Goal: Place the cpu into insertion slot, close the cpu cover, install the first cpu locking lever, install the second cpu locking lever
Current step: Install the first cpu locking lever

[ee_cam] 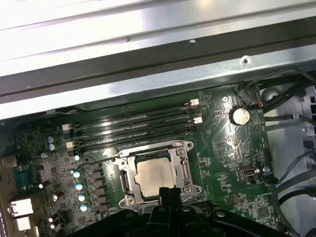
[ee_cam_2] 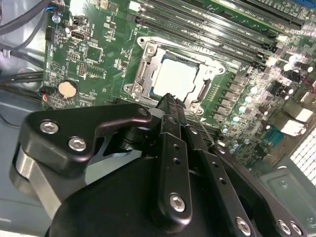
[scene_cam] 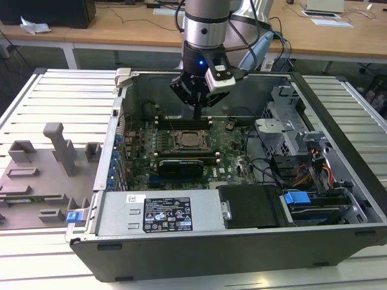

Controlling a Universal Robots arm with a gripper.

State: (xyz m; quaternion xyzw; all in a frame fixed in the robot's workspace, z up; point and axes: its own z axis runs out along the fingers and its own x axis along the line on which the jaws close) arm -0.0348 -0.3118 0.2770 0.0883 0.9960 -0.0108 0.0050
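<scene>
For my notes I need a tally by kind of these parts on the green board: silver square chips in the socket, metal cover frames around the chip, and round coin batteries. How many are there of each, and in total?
cpu, seated in the socket: 1
cpu cover, lying around the chip: 1
coin battery: 1
Total: 3

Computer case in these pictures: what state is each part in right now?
computer case: side open, board exposed.
cpu: seated flat, metal top up.
cpu cover: lowered flat around the cpu.
end effector: shut, holding nothing, near the cpu cover's edge.
</scene>
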